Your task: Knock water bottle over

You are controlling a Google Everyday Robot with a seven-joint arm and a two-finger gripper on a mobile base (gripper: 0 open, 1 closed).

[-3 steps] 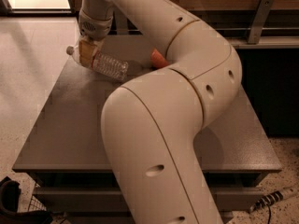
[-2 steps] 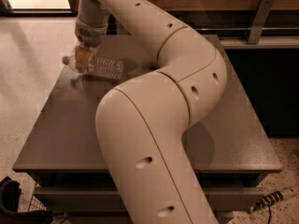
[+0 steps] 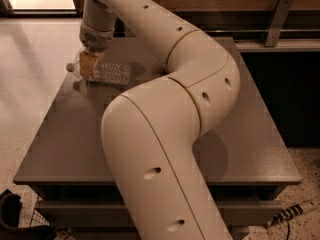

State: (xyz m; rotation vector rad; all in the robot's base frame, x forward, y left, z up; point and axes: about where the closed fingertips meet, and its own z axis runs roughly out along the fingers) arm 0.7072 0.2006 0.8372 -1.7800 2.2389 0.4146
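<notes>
Count: one water bottle [image 3: 112, 73], one gripper [image 3: 87, 65], one table [image 3: 65, 139]. At the left, the bottle's pale cap pokes out past the gripper, near the table's far left corner. The gripper hangs over the bottle's neck, and it is about half open. To its right, the clear ribbed body lies on its side on the tabletop, base pointing toward the arm [image 3: 200, 74].
</notes>
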